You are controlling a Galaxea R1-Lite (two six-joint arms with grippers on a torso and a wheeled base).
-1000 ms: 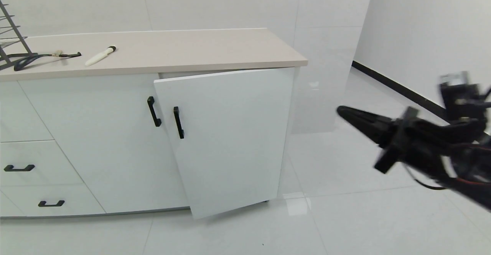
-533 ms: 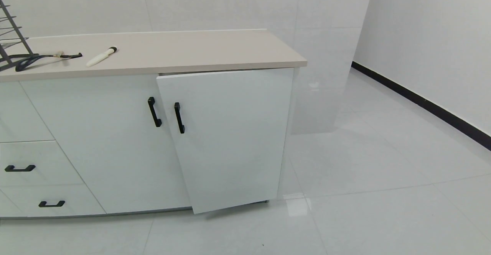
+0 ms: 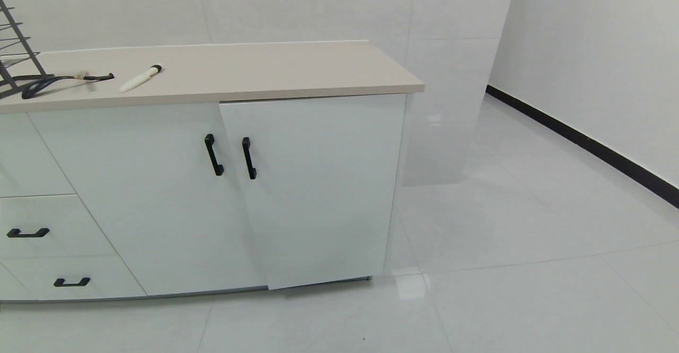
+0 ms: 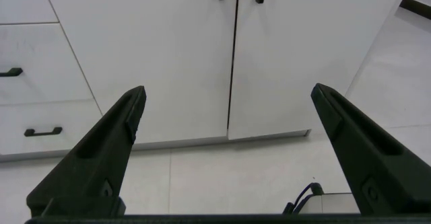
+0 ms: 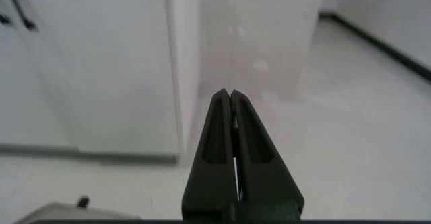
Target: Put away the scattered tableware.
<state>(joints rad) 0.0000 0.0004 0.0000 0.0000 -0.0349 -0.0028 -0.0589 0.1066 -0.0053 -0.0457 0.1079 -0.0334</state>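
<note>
While the white cupboard door [image 3: 318, 183] sits almost flush: stowing step looks done.
Cream, black-tipped slim utensil [image 3: 139, 78]: lies on the beige desk [image 3: 276, 69].
Left pincer [image 4: 227, 89]: spread wide, empty.
Right pincer [image 5: 230, 95]: pressed together, empty.
Next: probably shutting the cupboard door with the closed pincer.

You have two pieces lying flat on the beige countertop [image 3: 276, 69], both toward its left end. A cream-white utensil [image 3: 139, 78], knife-like with a short black end, lies diagonally. Just left of it, not touching, lies a long thin black utensil [image 3: 63, 80]; its curved end rests by the foot of the wire rack [image 3: 32, 52].
</note>
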